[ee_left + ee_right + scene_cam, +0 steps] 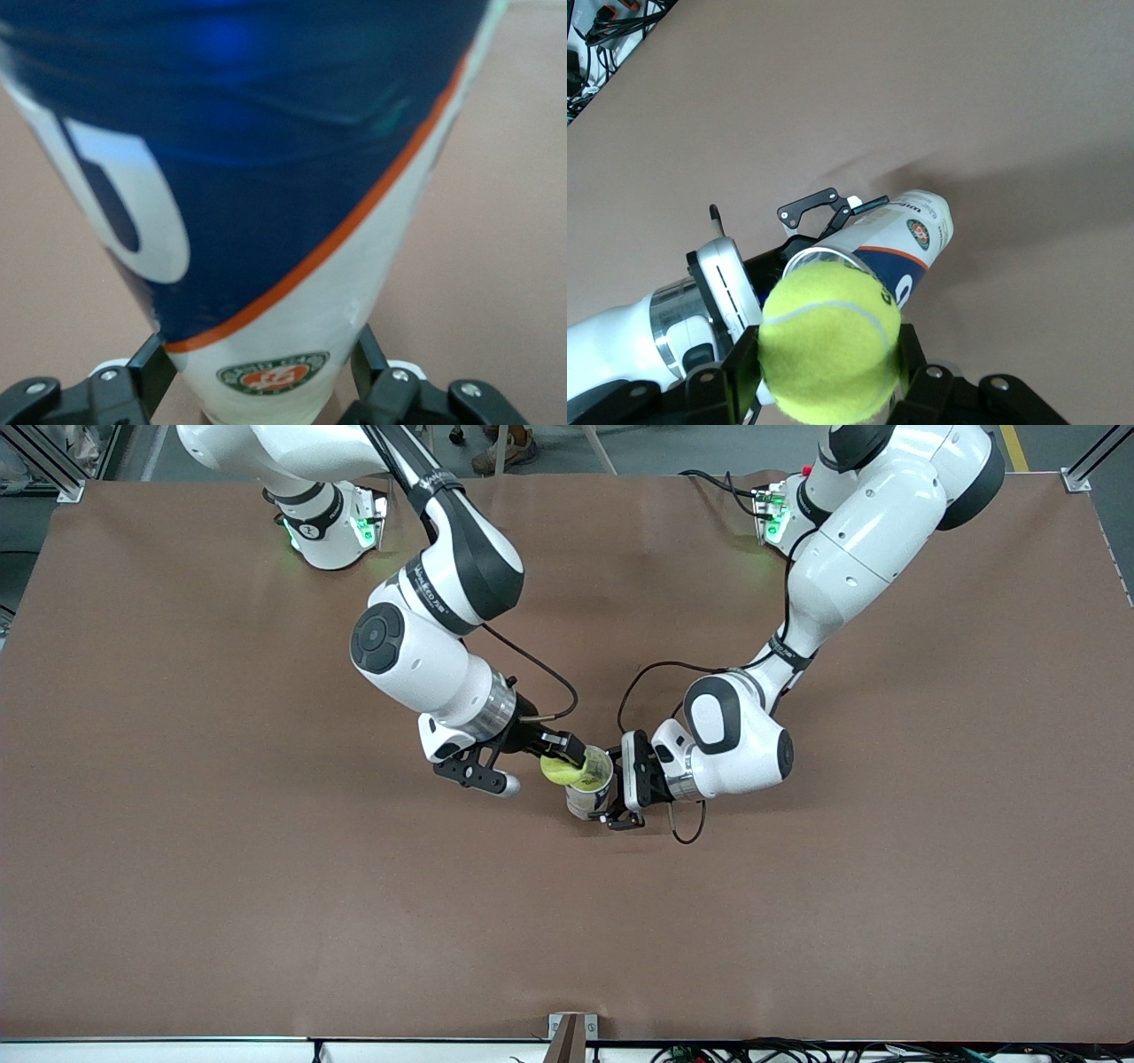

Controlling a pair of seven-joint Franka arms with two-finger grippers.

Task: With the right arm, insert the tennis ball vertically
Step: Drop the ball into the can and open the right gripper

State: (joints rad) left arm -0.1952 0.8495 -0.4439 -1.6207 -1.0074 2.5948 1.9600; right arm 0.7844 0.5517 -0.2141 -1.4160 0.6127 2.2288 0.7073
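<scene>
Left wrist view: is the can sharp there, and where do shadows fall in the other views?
Left wrist view: the can fills the frame, blurred. Right wrist view: the tennis ball is sharp; the can's shadow lies on the table. Front view: soft shadows under both arms.

A fuzzy yellow-green tennis ball (829,341) sits at the open mouth of an upright blue-and-white can (588,786), mid-table.

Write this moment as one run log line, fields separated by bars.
right end effector: shut on yellow felt tennis ball, over can mouth | left end effector: shut on upright blue-and-white plastic tennis ball can | ball: not yet inserted
</scene>
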